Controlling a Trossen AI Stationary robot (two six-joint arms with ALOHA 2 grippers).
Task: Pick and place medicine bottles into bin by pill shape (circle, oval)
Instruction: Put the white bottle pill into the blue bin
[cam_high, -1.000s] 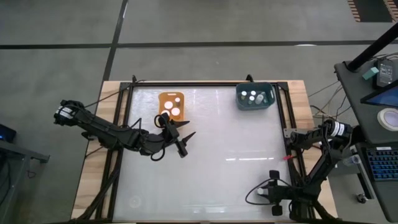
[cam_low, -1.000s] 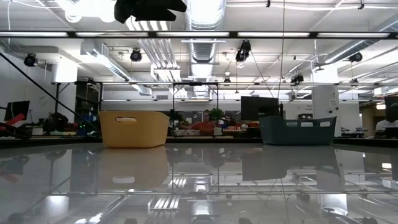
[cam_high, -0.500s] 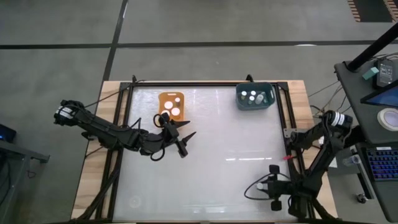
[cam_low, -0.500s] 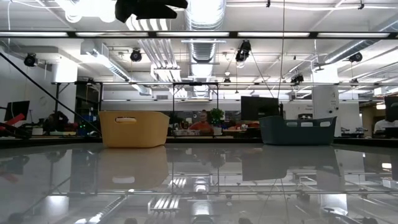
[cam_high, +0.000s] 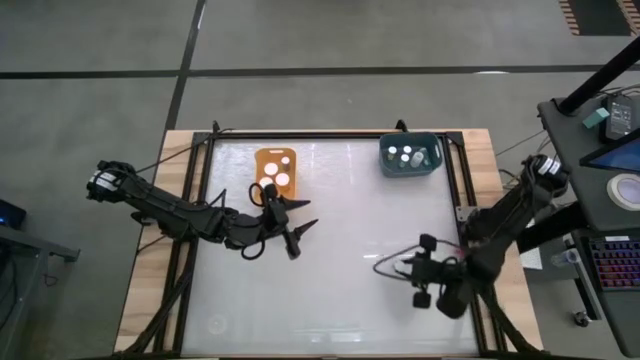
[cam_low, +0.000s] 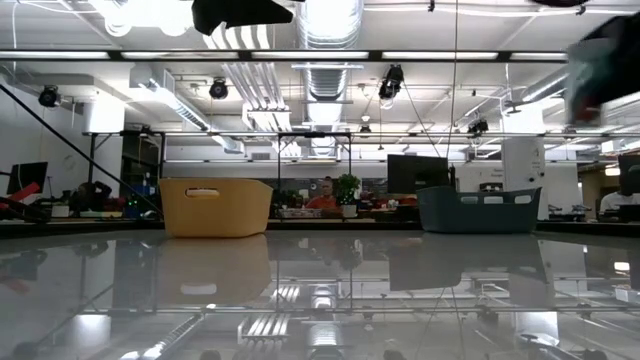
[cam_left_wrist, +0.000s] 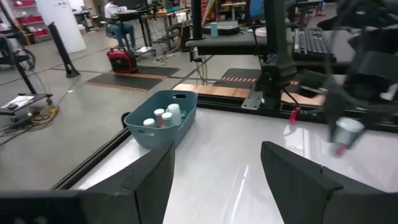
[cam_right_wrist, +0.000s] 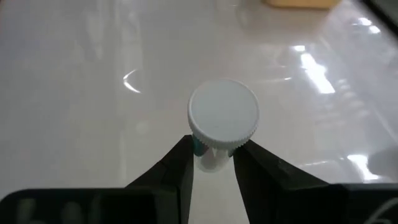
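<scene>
— White and glossy, that table top (cam_high: 340, 290), with ceiling lights mirrored in it and a big workshop beyond. Where is the bottle?

— The medicine bottle (cam_right_wrist: 222, 121) sits between the fingers (cam_right_wrist: 177, 165) of the right gripper (cam_high: 399, 266). Its round white cap stands just past the fingertips, the body pinched between them, clear of the table.

— So that claw is clamped on it?

— Yes, both fingers press the bottle's sides just under the cap. From above, the right gripper hangs over the right half of the table, on the near side.

— And the other claw?

— The left gripper (cam_left_wrist: 214, 168) hovers over the left half of the table, fingers spread apart with nothing between them. The orange bin (cam_high: 262, 158) lies just beyond it toward the far edge, with white-capped bottles (cam_high: 279, 171) inside.

— Anything ahead of it?

— Its wrist camera looks across the table at the teal bin (cam_left_wrist: 168, 124), well ahead of the fingertips, holding a few more white-capped bottles (cam_left_wrist: 160, 117). Off to the side of that bin, the right arm's held bottle shows as a blur.

— Where is the teal bin from the right claw?

— Well apart from it, at the far right corner of the table.

— And from table height?

— Both bins stand on the far edge, orange (cam_low: 215, 207) and teal (cam_low: 480, 210), well apart from each other.
</scene>
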